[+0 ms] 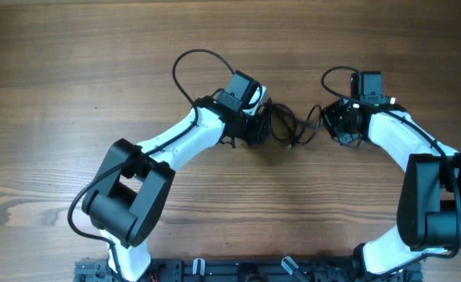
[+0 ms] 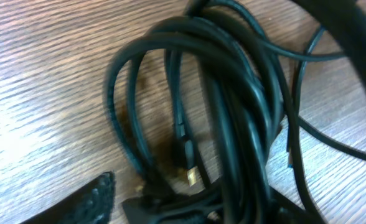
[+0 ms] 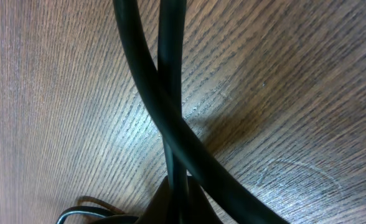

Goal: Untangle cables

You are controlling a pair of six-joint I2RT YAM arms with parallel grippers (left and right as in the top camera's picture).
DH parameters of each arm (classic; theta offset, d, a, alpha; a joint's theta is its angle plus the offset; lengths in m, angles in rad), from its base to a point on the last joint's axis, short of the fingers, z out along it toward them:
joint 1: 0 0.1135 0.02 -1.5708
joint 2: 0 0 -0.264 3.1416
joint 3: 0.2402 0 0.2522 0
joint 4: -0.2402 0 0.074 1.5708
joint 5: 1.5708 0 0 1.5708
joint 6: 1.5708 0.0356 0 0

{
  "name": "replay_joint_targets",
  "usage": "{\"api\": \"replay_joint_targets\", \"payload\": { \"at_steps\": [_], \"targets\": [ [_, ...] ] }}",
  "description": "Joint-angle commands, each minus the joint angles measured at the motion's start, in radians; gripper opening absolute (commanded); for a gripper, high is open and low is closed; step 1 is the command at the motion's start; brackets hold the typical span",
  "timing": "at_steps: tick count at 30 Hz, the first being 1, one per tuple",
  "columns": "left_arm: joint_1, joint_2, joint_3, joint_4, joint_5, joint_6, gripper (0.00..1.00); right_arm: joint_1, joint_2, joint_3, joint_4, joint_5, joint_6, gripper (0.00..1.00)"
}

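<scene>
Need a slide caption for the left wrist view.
Tangled black cables looped on the wood table, a gold-tipped plug near the bottom.

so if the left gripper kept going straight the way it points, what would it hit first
The cables: the tangled bundle lies directly ahead of the left gripper and fills its wrist view, with a plug nearest. Depth is unclear, so it may be touching them now.

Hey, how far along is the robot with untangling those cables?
Nothing looks done: the cables lie as one tangled coil, with a plug among the loops. In hand: the right gripper is shut on one strand, and the left gripper sits at the coil, grip unclear. Left: pulling every cord apart.
</scene>
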Motion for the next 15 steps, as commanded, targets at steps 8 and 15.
{"api": "replay_joint_targets", "payload": {
  "at_steps": [8, 15],
  "targets": [
    [0.098, 0.011, -0.007, -0.105, -0.206, -0.008, 0.04, -0.06, 0.024, 0.007, -0.036, 0.111, -0.085, 0.04],
    [0.28, 0.011, -0.007, -0.177, -0.254, -0.008, 0.04, -0.23, 0.024, 0.007, -0.119, 0.082, -0.135, 0.04]
  ]
}}
